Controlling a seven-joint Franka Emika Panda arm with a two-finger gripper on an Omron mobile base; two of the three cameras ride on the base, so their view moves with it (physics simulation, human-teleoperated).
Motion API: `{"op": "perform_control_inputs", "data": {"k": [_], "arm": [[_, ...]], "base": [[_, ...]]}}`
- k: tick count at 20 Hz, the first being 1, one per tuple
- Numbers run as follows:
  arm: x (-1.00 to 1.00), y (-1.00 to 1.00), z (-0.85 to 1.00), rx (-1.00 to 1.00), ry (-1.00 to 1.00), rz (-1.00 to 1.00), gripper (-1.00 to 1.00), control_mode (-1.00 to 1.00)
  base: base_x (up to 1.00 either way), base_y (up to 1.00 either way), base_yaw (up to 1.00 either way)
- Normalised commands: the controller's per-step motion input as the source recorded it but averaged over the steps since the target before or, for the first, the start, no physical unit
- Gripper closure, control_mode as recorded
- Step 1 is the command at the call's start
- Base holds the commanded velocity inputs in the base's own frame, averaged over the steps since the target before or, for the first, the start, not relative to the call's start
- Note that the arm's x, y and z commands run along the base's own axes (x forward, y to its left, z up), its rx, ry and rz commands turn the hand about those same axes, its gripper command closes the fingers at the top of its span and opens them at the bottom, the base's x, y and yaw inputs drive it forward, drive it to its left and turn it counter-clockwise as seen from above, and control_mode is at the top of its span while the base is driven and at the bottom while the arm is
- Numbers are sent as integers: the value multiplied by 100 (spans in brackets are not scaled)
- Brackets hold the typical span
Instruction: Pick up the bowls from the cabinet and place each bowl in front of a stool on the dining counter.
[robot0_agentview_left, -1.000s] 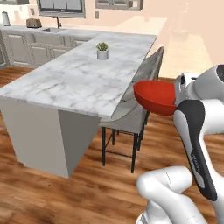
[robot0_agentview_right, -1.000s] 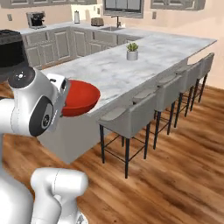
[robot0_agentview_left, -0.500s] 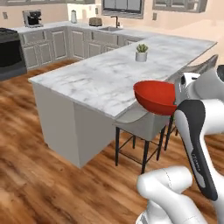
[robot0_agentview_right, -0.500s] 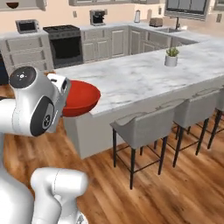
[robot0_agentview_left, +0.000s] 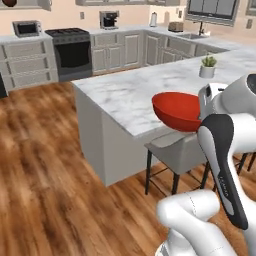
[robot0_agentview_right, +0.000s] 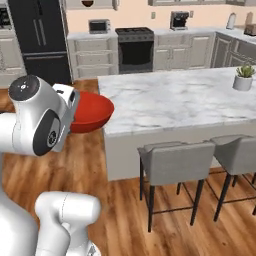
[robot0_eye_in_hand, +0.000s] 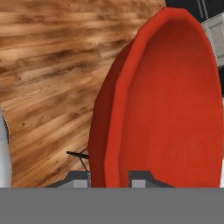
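Note:
My gripper (robot0_eye_in_hand: 109, 177) is shut on the rim of the glossy red bowl (robot0_eye_in_hand: 170, 100), with one fingertip on each side of the wall. The bowl (robot0_agentview_left: 177, 110) hangs in the air, level with the top of the dining counter (robot0_agentview_left: 125, 95) and over the floor, short of the grey stools (robot0_agentview_left: 175, 150). From the other side, the red bowl (robot0_agentview_right: 90, 111) hangs just off the end of the white marble counter (robot0_agentview_right: 190, 95), over the floor. Two stools (robot0_agentview_right: 175, 160) stand along the counter's near side. A dark brown bowl (robot0_agentview_right: 88, 3) sits in the upper cabinet (robot0_agentview_right: 75, 5) at the top edge.
A small potted plant (robot0_agentview_left: 207, 66) stands on the counter's far part. Behind are a black stove (robot0_agentview_right: 135, 47), a dark fridge (robot0_agentview_right: 42, 40), a microwave (robot0_agentview_right: 99, 26) and cream base cabinets (robot0_agentview_left: 30, 65). Open wooden floor (robot0_agentview_left: 45, 165) lies left of the counter.
The whole scene has swung across both base views, so the base has turned; the stove and fridge have come into sight. The red bowl stays held in the shut gripper.

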Motion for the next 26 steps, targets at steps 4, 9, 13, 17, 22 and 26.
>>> {"op": "perform_control_inputs", "data": {"k": [4, 9, 13, 17, 22, 26], "arm": [[0, 0, 0, 0, 0, 0, 100, 100], [0, 0, 0, 0, 0, 0, 100, 100], [0, 0, 0, 0, 0, 0, 100, 100], [0, 0, 0, 0, 0, 0, 100, 100], [0, 0, 0, 0, 0, 0, 100, 100], [0, 0, 0, 0, 0, 0, 100, 100]], "base": [[-1, -100, 37], [6, -100, 16], [2, -91, 0], [0, -64, 2], [18, -49, 20], [23, -9, 24]]}}
